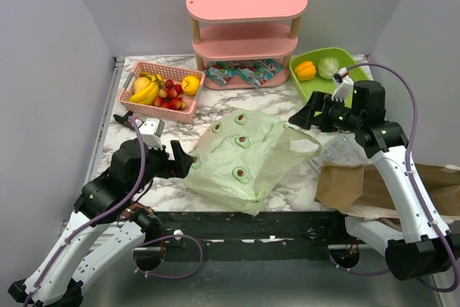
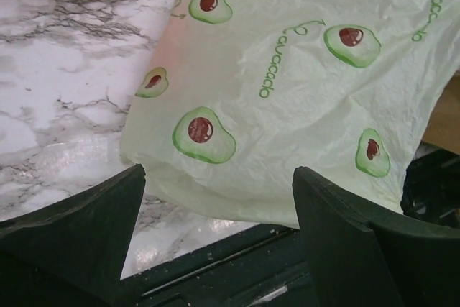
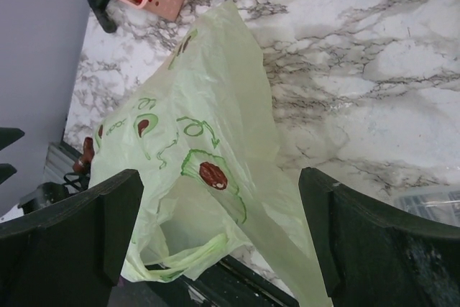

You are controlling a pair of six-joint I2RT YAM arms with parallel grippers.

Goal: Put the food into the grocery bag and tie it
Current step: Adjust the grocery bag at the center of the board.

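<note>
Pink plastic far left: the basket (image 1: 144, 110) sits at the back of the marble desk (image 1: 223, 102), bananas (image 1: 147, 90) and small red fruits (image 1: 171, 95) heaped inside. Next along, the left gripper (image 1: 183, 162), fingers (image 2: 86, 221) spread wide with nothing between them, pointing right at the grocery bag (image 1: 241, 156).

The bag lies slumped in the middle of the desk near the front edge. Its long axis runs from near-left to far-right, and one end sits just ahead of those left fingers. Behind it, snack packets (image 1: 244, 73) are tucked under the pink shelf (image 1: 244, 5). Further right, the green tray (image 1: 316, 88) holds the orange pepper (image 1: 305, 70) and the leafy head (image 1: 328, 67).

The right gripper (image 1: 305, 115) hovers over the bag's far-right end, fingers wide and empty too. A loop handle (image 3: 187, 257) lies directly below it in its wrist view. So the right arm looks better placed for the mouth, and the left arm is nearer the basket.

How far the mouth gapes is hard to judge through the crumpled film, and no food shows inside. On the far right, a brown paper bag (image 1: 374, 185) is partly hidden behind the right arm.
</note>
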